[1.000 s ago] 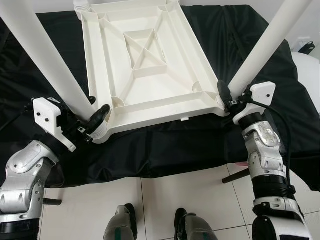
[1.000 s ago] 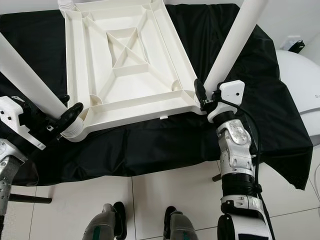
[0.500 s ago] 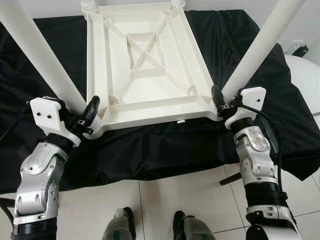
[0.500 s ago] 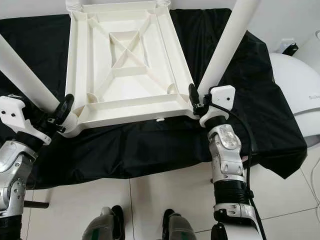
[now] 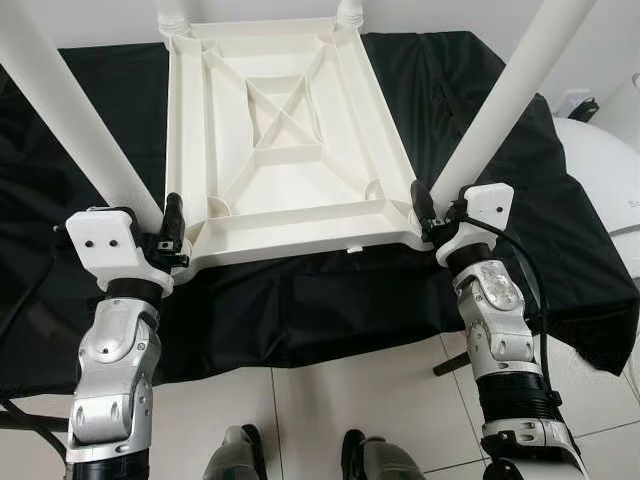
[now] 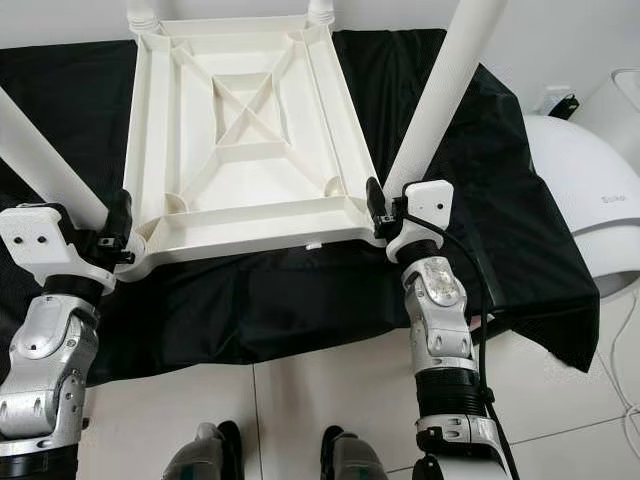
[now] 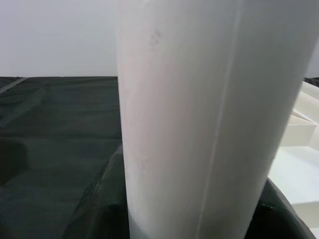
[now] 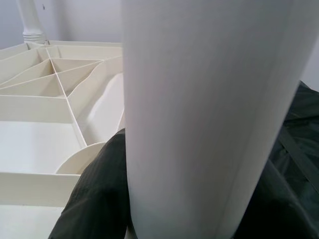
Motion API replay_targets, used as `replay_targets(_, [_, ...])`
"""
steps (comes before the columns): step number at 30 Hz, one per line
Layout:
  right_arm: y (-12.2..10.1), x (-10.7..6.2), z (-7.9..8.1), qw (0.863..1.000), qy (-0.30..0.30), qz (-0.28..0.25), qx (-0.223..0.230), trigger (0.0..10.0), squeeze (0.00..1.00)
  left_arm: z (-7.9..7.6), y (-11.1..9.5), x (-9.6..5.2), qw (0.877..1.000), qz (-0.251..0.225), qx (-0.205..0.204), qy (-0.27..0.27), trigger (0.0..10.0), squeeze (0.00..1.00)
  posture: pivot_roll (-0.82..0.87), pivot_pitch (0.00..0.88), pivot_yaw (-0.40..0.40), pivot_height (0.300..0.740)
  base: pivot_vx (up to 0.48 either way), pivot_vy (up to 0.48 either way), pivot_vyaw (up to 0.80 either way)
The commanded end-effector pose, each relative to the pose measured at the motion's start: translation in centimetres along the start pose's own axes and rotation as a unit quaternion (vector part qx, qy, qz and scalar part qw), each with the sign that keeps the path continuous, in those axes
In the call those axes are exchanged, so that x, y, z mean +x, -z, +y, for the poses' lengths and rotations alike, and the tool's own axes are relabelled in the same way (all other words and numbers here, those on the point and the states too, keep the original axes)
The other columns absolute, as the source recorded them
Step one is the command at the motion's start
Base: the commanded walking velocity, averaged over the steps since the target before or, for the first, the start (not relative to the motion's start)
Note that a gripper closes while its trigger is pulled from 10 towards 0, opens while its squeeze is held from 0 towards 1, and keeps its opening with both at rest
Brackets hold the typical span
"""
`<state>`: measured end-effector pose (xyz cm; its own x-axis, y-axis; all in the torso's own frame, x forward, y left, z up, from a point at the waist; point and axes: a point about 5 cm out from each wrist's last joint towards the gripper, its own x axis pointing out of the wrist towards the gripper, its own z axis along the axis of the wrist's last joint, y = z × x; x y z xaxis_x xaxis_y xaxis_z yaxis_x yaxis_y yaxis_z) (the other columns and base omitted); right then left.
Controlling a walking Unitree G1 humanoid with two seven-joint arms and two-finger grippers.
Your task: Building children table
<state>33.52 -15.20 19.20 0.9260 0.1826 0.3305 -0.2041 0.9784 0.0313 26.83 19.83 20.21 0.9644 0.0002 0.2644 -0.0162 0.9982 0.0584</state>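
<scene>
The white table top (image 5: 285, 140) is laid upside down on a black cloth (image 5: 480, 120), ribbed underside up. The near left leg (image 5: 70, 110) is clasped at its base by the left gripper (image 5: 170, 235). The near right leg (image 5: 510, 95) is clasped at its base by the right gripper (image 5: 432, 212).

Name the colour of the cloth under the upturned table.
Black cloth, clearest in the left eye view.

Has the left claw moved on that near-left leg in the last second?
Yes. The left claw has swung from a slanted reach to upright, hugging the near-left leg at the tabletop corner.
</scene>
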Motion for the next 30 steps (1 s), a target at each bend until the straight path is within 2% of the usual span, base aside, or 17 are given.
replay_targets(1, [2.3,-0.8,1.1,0.998,-0.006,0.049,0.035,10.0,0.0,0.1,3.6,-0.5,0.995,0.099,-0.001,-0.022,10.0,0.0,0.0,0.191,-0.031,0.74,0.0,0.0,0.0])
replay_targets(4, [2.4,-0.8,1.2,0.998,-0.005,0.049,0.035,10.0,0.0,0.1,3.7,-0.5,0.995,0.101,-0.002,-0.025,10.0,0.0,0.0,0.191,-0.031,0.74,0.0,0.0,0.0])
replay_targets(6, [2.7,-0.9,1.4,0.998,-0.005,0.053,0.038,10.0,0.0,-0.6,3.8,-0.2,0.995,0.102,0.002,-0.006,10.0,0.0,0.0,0.191,-0.032,0.74,0.0,0.0,0.0])
replay_targets(7, [2.6,-0.8,1.4,0.998,-0.002,0.053,0.039,10.0,0.0,-0.7,3.7,-0.1,0.995,0.1,-0.006,-0.001,10.0,0.0,-0.01,0.2,-0.031,0.74,0.0,0.0,0.0])
replay_targets(10, [2.5,-0.8,1.4,0.998,-0.004,0.053,0.033,10.0,0.0,-0.9,3.8,0.0,0.995,0.101,0.004,0.004,10.0,0.0,-0.01,0.2,-0.031,0.74,0.0,0.0,0.0])
replay_targets(13, [2.4,-0.8,1.2,0.998,-0.004,0.05,0.026,10.0,0.0,-0.7,3.7,0.2,0.995,0.103,0.004,-0.004,10.0,0.0,-0.01,0.205,-0.026,0.74,0.0,0.0,0.0])
replay_targets(18, [2.6,-1.1,1.4,0.998,-0.004,0.054,0.033,10.0,0.0,-0.2,3.2,0.2,0.995,0.092,0.032,-0.026,10.0,0.0,-0.02,0.208,-0.019,0.74,0.0,0.0,0.0])
replay_targets(30, [2.8,-0.9,1.9,0.998,0.0,0.054,0.034,10.0,0.0,0.2,3.1,0.2,0.995,0.09,0.032,-0.042,10.0,0.0,-0.01,0.202,-0.015,0.74,0.0,0.0,0.0])
